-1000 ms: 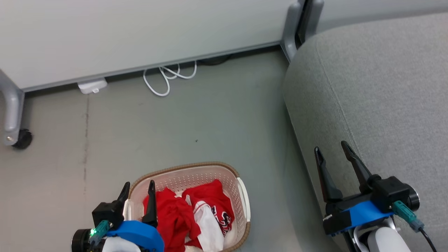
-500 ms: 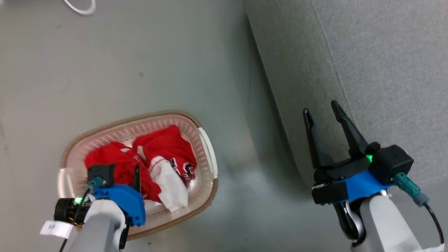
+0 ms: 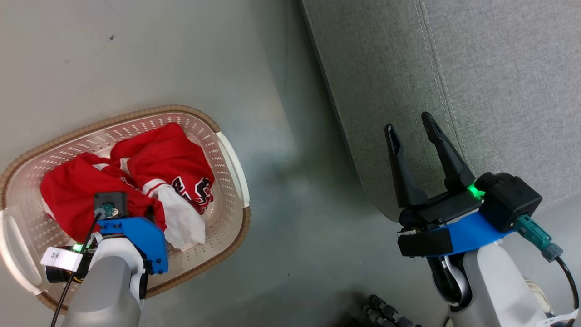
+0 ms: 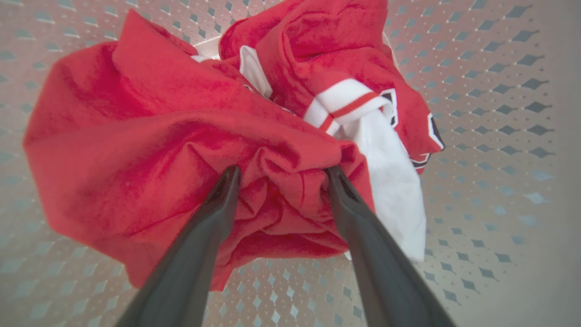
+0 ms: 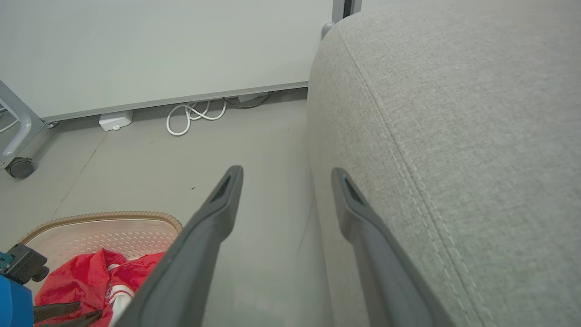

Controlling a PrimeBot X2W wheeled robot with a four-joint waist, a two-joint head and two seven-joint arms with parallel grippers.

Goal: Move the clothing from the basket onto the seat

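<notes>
left jaws down in the basket [image 3: 150, 109], on the clothing [image 3: 165, 156]
left jaws spread, tips sunk in a red fold; right jaws spread and bare by the seat [image 3: 499, 68] edge; clothing all in the basket, beside the seat

Head view down over basket [image 3: 150, 109] and seat [image 3: 499, 68], left wrist close inside basket, right wrist low, sharing both
</notes>
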